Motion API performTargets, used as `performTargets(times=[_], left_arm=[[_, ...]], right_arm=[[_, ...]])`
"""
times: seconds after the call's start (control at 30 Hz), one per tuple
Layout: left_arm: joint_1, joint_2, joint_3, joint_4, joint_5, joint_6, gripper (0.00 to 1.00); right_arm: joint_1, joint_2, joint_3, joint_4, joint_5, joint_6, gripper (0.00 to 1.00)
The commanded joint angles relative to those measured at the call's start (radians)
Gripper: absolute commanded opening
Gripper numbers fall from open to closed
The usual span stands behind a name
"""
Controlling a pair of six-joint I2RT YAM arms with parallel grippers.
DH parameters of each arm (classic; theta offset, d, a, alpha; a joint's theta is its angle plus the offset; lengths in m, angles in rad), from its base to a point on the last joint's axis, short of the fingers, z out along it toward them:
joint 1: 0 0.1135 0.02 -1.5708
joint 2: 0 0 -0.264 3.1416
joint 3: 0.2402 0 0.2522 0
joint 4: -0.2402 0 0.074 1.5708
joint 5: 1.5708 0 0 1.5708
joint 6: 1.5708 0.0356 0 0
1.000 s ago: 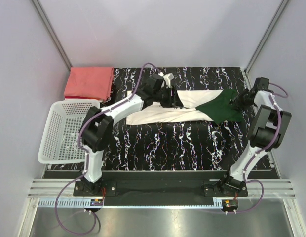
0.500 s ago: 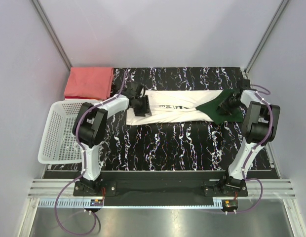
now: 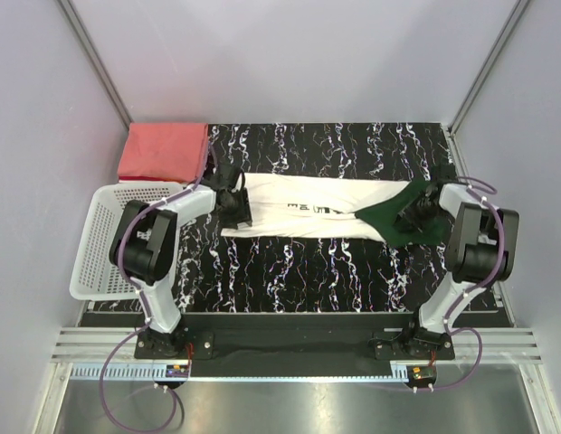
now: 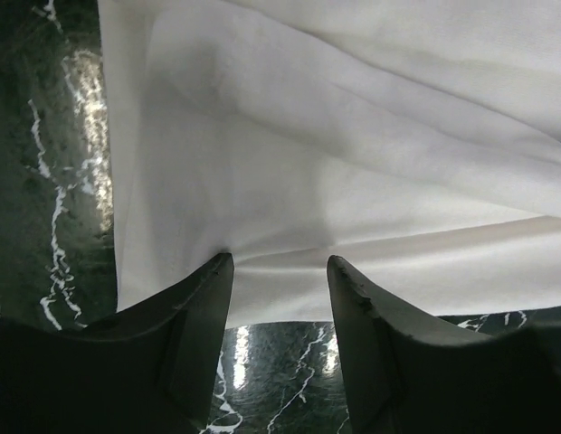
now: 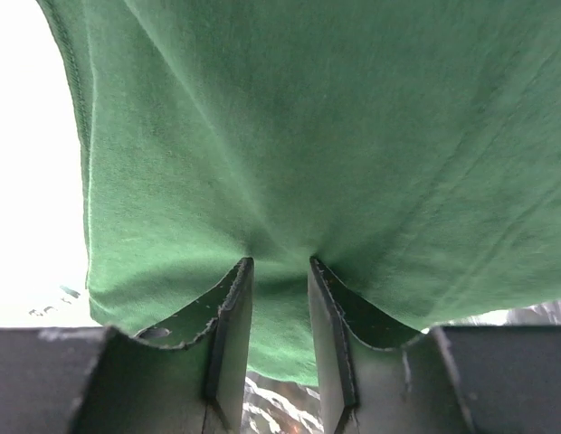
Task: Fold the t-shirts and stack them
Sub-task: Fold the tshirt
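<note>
The cream-white t-shirt (image 3: 308, 210) lies stretched left to right across the dark marbled table, its dark lettering (image 3: 309, 207) facing up and its green part (image 3: 389, 220) at the right end. My left gripper (image 3: 235, 201) is at the shirt's left end. In the left wrist view its jaws (image 4: 279, 262) stand apart, with both tips on the white cloth (image 4: 353, 163) near its hem. My right gripper (image 3: 414, 213) stands slightly open over the green cloth (image 5: 290, 136). The salmon-red t-shirt (image 3: 163, 151) lies folded at the back left corner.
A white mesh basket (image 3: 99, 240) stands on the table's left end, just below the red shirt. Grey walls close in the back and both sides. Bare marbled table (image 3: 299, 271) runs between the shirt and the arm bases.
My left gripper slid left from the shirt's middle to its left end. The shirt came nearer and now lies longer and flatter. The right gripper shifted slightly nearer with the green end.
</note>
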Motion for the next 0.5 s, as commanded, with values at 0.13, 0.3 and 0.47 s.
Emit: performTargets(times=[0.13,0.3,0.47], left_arm=[[-0.013,-0.126,0.038,-0.090,-0.033,0.074,0.56],[-0.208,-0.229,0.179,-0.066,0.052,0.062,0.58],[-0.407,-0.193,0.163,0.252,0.229,-0.132,0.58]], right_arm=[[-0.002,-0.192,0.002,-0.113,0.035,0.018,0.42],[-0.050,-0.214,0.083,-0.139,0.059,0.018,0.44],[-0.148,-0.175,0.083,-0.137,0.065,-0.019,0.44]])
